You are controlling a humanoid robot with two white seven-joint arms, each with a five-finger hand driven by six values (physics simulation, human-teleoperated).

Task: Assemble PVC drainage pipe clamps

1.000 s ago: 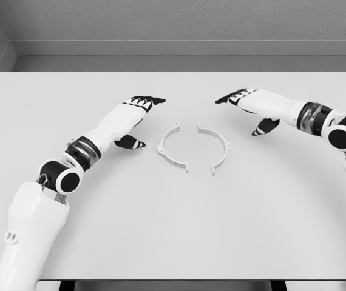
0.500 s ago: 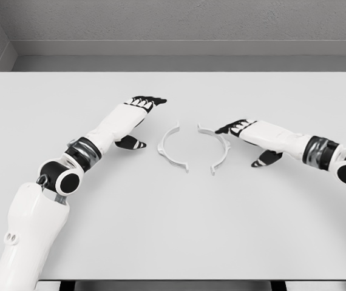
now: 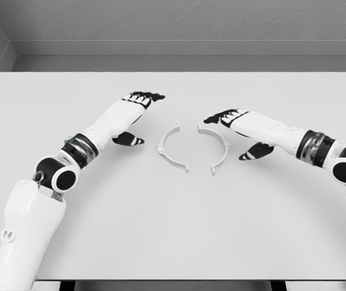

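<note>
Two white half-ring clamp pieces lie on the white table (image 3: 173, 230), their open sides facing each other with a small gap between. The left clamp half (image 3: 170, 149) curves like a "C"; the right clamp half (image 3: 217, 147) mirrors it. My right hand (image 3: 224, 117) hovers at the upper end of the right clamp half, fingers stretched out flat, thumb (image 3: 253, 152) hanging to the right of the piece. My left hand (image 3: 141, 100) sits up and left of the left clamp half, fingers extended, holding nothing.
A grey wall (image 3: 173, 24) runs behind the table's far edge. The table's front edge lies near the bottom of the view.
My right hand has moved left and down, from the table's right side to over the top end of the right clamp half. The left hand has barely shifted.
</note>
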